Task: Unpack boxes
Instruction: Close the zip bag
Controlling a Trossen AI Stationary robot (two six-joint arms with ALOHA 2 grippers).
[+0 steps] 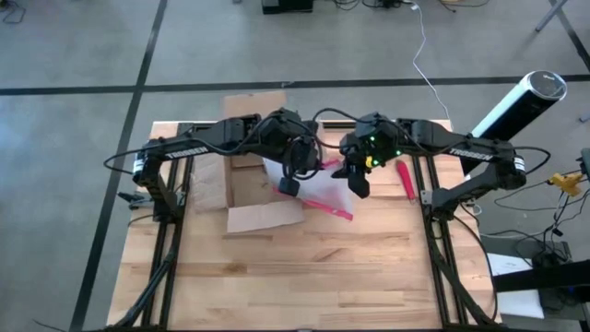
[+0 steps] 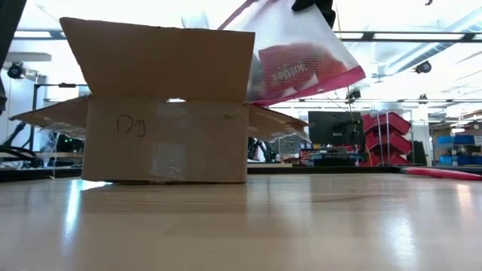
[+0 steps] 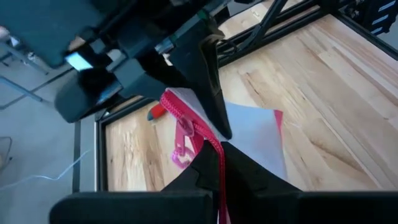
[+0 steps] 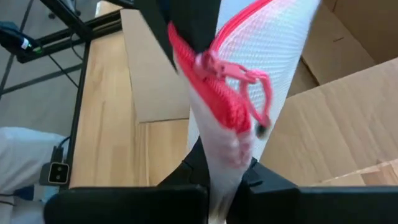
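Observation:
The brown cardboard box [image 1: 241, 175] stands on the table's far left part with its flaps open [image 2: 166, 113]. A translucent white zip pouch [image 2: 301, 53] with pink edges and a red packet inside hangs in the air beside the box's right flap. Both grippers are shut on the pouch. My left gripper [image 1: 289, 184] [image 3: 222, 146] is at the end nearer the box. My right gripper [image 1: 359, 184] [image 4: 227, 155] is at the other end. In the low view a dark gripper [image 2: 316, 9] shows at the pouch's top. My left gripper pinches the pouch's pink zipper edge [image 3: 219, 163] between its two fingers, coming from above. The pouch is lifted clear of the table and hangs below the fingers. My right gripper pinches the pouch's white mesh wall [image 4: 225, 146] just beside the pink zipper and its pull tab [image 4: 255, 93], from above. Both layers look pressed together between the fingers. The pouch hangs tilted, clear of table and box.
A pink stick-like item [image 1: 406, 180] lies on the table to the right of my right gripper. The near half of the wooden table [image 1: 313, 277] is bare planks. Black frame rails [image 1: 433, 240] run along both sides.

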